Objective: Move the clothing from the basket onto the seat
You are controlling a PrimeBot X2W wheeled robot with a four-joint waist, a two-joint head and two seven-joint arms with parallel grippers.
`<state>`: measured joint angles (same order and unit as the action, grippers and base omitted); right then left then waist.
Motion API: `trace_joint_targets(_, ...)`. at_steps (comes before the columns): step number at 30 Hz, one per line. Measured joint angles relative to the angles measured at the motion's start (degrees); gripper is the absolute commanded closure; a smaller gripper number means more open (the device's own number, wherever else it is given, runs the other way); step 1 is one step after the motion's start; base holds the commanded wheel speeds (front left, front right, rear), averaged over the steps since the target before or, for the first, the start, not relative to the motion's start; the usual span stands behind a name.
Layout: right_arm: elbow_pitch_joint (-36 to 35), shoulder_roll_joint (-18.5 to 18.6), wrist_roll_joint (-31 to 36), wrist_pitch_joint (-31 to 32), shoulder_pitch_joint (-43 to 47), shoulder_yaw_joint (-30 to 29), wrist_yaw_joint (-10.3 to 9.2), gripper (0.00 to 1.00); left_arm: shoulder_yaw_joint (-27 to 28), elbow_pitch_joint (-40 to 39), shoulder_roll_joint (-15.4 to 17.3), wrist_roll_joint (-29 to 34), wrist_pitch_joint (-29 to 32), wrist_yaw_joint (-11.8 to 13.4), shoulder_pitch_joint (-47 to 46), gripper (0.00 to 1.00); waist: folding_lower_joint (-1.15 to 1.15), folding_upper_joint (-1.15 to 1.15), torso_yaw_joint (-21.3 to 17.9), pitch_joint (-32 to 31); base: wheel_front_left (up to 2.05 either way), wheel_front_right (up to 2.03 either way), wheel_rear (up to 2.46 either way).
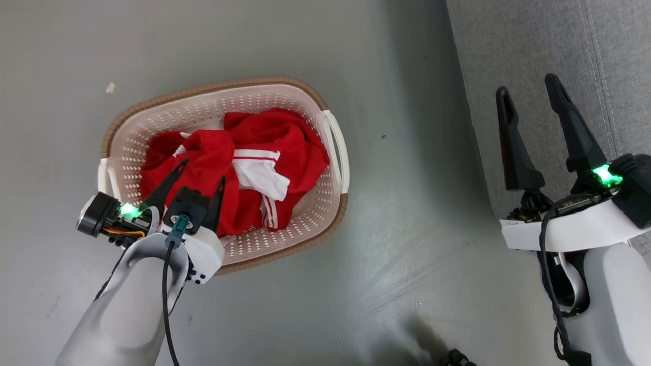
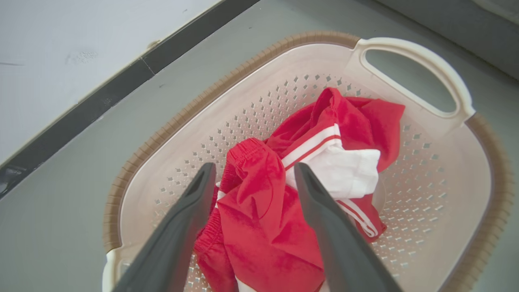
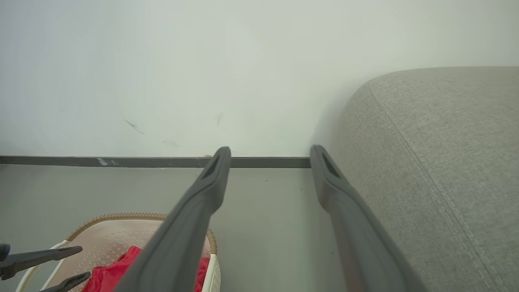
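While crumpled red, white-banded clothing [image 1: 285,152] fills the basket [image 1: 213,86], left end effector [image 1: 203,170] and right end effector [image 1: 527,85] stand spread; open floor [image 1: 407,229] lies right.

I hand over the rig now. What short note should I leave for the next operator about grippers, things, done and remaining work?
Left gripper: open, above the basket, fingers either side of a red fold of the clothing, nothing gripped.
Right gripper: open, empty, by the edge of the seat.
The clothing lies in the basket, on the floor beside the seat.
Done: nothing on the seat in view.
Left: grip the clothing, carry it to the seat.
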<state>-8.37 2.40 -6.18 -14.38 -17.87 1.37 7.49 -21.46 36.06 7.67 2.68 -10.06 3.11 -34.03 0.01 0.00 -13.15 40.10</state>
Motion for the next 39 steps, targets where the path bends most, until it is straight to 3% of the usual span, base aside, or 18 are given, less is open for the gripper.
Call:
trace_joint_targets(27, 0.7, 0.0, -4.5, 0.0, -8.2, 3.4, 0.00, 0.00, 2.1, 7.0, 4.0, 1.0, 4.0, 0.8, -7.6, 0.01, 0.00, 0.00, -6.3, 9.9, 0.00, 0.00, 0.00)
trace_joint_targets(28, 0.8, 0.0, -4.5, 0.0, -8.4, 3.5, 0.00, 0.00, 2.1, 7.1, 4.0, 1.0, 4.0, 0.8, -7.9, 0.59, 0.00, 0.00, -6.5, 10.1, 0.00, 0.00, 0.00)
trace_joint_targets(29, 0.9, 0.0, -4.5, 0.0, -8.6, 3.6, 0.00, 0.00, 2.1, 7.1, 4.0, 1.0, 4.0, 0.8, -8.0, 0.86, 0.00, 0.00, -6.6, 10.3, 0.00, 0.00, 0.00)
trace_joint_targets(30, 1.0, 0.0, -4.5, 0.0, -8.7, 3.6, 0.00, 0.00, 2.0, 7.2, 3.9, 1.0, 4.0, 0.8, -8.0, 1.00, 0.00, 0.00, -6.8, 10.4, 0.00, 0.00, 0.00)
trace_joint_targets(39, 1.7, 0.0, -4.9, 0.0, -10.9, 2.9, 0.00, 0.00, 0.7, 6.1, 2.7, 1.0, 2.6, 0.1, -8.8, 1.00, 0.00, 0.00, -6.8, 10.0, 0.00, 0.00, 0.00)
